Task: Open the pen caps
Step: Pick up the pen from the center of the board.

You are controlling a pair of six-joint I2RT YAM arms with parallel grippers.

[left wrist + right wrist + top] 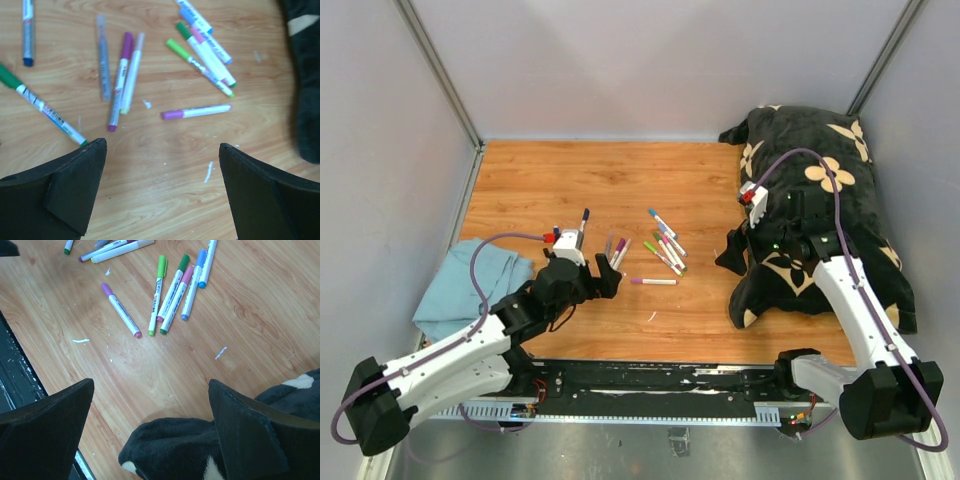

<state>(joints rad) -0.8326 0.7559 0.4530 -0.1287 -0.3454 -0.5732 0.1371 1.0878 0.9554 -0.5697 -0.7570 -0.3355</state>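
Note:
Several capped pens lie scattered mid-table [660,255]. In the left wrist view a white pen with a purple pen cap [171,115] lies just ahead of my left gripper [162,145], which is open over bare wood. A pen with a green cap [7,77] ends beside its left fingertip [95,150]. Light-green [161,266], green [184,261], pink [187,275] and blue [201,257] caps sit on a bunch of pens in the right wrist view. My right gripper [151,384] is open, high over a corner of the black pillow [170,445].
A black pillow with cream flowers [820,220] fills the right side, under the right arm. A crumpled light-blue cloth [470,280] lies at the left edge. A black rail [650,385] runs along the near edge. Grey walls enclose the table.

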